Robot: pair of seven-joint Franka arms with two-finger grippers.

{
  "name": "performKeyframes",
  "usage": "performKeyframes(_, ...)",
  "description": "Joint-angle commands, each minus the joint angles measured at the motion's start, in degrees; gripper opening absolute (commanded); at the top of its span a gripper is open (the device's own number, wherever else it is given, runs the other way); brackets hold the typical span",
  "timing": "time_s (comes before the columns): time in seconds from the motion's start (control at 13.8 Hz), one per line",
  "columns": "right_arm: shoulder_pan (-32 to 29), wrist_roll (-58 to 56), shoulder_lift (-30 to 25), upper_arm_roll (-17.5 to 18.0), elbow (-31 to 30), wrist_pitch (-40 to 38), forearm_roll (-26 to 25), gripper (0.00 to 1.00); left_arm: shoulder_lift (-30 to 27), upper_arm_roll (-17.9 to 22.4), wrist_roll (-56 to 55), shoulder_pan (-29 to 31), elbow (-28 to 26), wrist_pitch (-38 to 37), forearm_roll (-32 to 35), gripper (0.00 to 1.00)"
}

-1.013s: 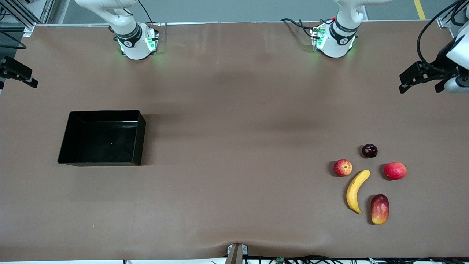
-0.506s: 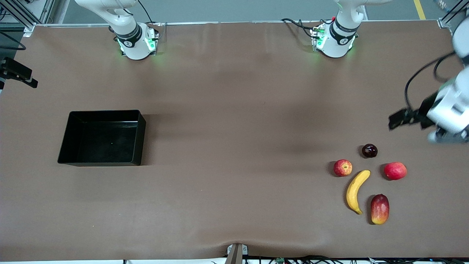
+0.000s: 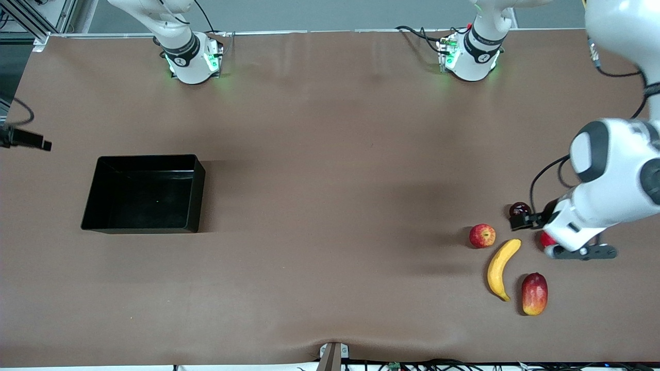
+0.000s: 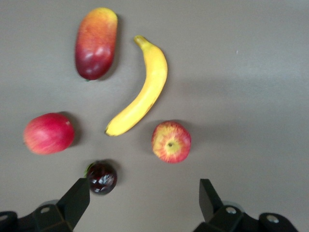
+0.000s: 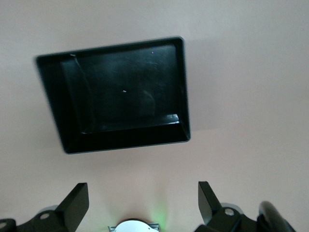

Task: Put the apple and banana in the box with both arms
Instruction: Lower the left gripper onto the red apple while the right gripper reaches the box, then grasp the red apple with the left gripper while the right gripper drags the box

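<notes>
Left claw (image 4: 142, 203) agape over fruit cluster, apple (image 4: 171, 141) unobstructed.

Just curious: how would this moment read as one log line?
left claw: open, over fruits | right claw: open, near box | apple, banana: on table

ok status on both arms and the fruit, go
Left tool open over the fruit cluster, empty. Right tool open above the box, empty. Apple and banana on the table; dark plum and mango close by.
</notes>
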Motion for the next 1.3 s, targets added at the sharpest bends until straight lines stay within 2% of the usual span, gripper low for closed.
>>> performKeyframes(0.0, -3.73, -1.07, 5.62, 0.74, -0.75, 3.24, -0.7, 1.0, 2.45, -0.25, 0.29, -0.59, -2.8, 5.63, 1.22, 1.0)
performKeyframes(0.22, -5.59, -4.39, 6.16, 0.74, -13.21, 20.0, -0.61, 1.0, 5.71, -0.51, 0.47, -1.64, -4.38, 9.16, 5.06, 1.0)
performKeyframes(0.29, -5.59, -4.85, 6.77, 0.74, -16.21, 24.93, -0.61, 1.0, 6.67, -0.51, 0.47, -2.16, -4.65, 9.51, 6.3, 1.0)
performKeyframes(0.43, -5.42, -4.94, 8.96, 0.83, -19.04, 29.71, -0.61, 1.0, 7.73, -0.6, 0.47, -2.7, -4.74, 9.6, 6.49, 1.0)
performKeyframes(0.51, -5.33, -5.11, 9.84, 0.91, -19.23, 30.25, -0.61, 0.89, 8.08, -0.6, 0.47, -2.78, -4.74, 9.78, 6.49, 1.0)
performKeyframes(0.65, -5.85, -7.73, 12.04, 0.91, -19.4, 30.34, -0.61, 0.36, 9.31, -0.77, 0.56, -2.87, -4.74, 10.13, 6.58, 1.0)
performKeyframes(0.72, -5.94, -9.14, 12.57, 0.91, -19.58, 31.38, -0.61, 0.29, 10.01, -1.12, 0.73, -2.79, -4.74, 10.65, 6.58, 1.0)
performKeyframes(0.87, -6.55, -11.26, 13.62, 0.91, -19.67, 33.23, -0.61, 0.28, 10.63, -1.13, 2.04, -2.87, -4.83, 11.36, 6.58, 0.96)
performKeyframes(0.94, -7.17, -12.22, 14.06, 0.91, -19.84, 34.11, -0.61, 0.24, 11.07, -1.13, 2.66, -2.79, -5.0, 11.88, 6.58, 0.93)
performKeyframes(1.09, -7.17, -12.76, 13.98, 0.91, -20.63, 34.65, -0.53, 0.0, 11.69, -1.13, 2.84, -2.78, -5.53, 13.11, 6.75, 0.87)
performKeyframes(1.23, -7.17, -12.85, 13.98, 1.0, -20.63, 33.95, -0.44, 0.0, 11.95, -1.13, 2.84, -2.78, -5.88, 14.52, 7.28, 0.74)
